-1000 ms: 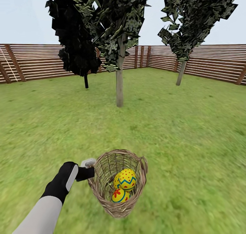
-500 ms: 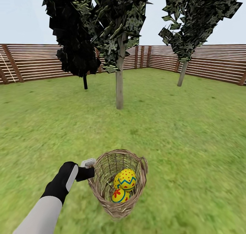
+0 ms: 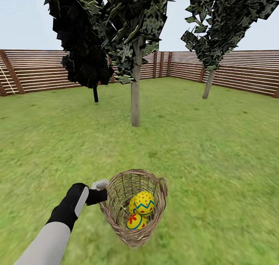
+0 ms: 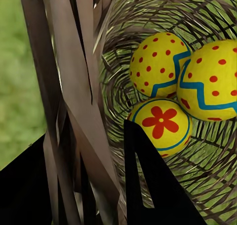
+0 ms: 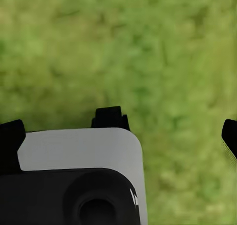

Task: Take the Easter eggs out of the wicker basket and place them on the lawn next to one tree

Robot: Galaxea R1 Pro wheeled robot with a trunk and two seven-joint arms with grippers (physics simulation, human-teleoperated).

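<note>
My left gripper [image 3: 103, 194] is shut on the rim wall of the wicker basket [image 3: 116, 209], holding it up over the lawn [image 3: 205, 152]. In the left wrist view the left gripper [image 4: 86, 131] has a black finger on each side of the woven basket wall [image 4: 74, 82]. Three yellow Easter eggs lie inside: a zigzag-banded one [image 3: 144, 203], a red-flower one [image 3: 135, 221] and one half hidden behind [image 3: 132, 205]. Up close they are the dotted egg [image 4: 155, 64], the zigzag egg [image 4: 210, 79] and the flower egg [image 4: 160, 126]. The pale thick-trunked tree [image 3: 135, 102] stands ahead. My right gripper [image 5: 121, 138] is open over grass.
A thin black-trunked dark tree [image 3: 95, 93] stands left of the pale trunk, and a slimmer-trunked tree [image 3: 208, 85] at the back right. The brown slat fence [image 3: 38, 69] rings the garden. Part of my own white and black body [image 5: 79, 166] sits below the right gripper.
The whole head view has shifted: the trees sit slightly lower and nearer, so the camera has moved forward. The left arm, basket and eggs keep their place in the picture.
</note>
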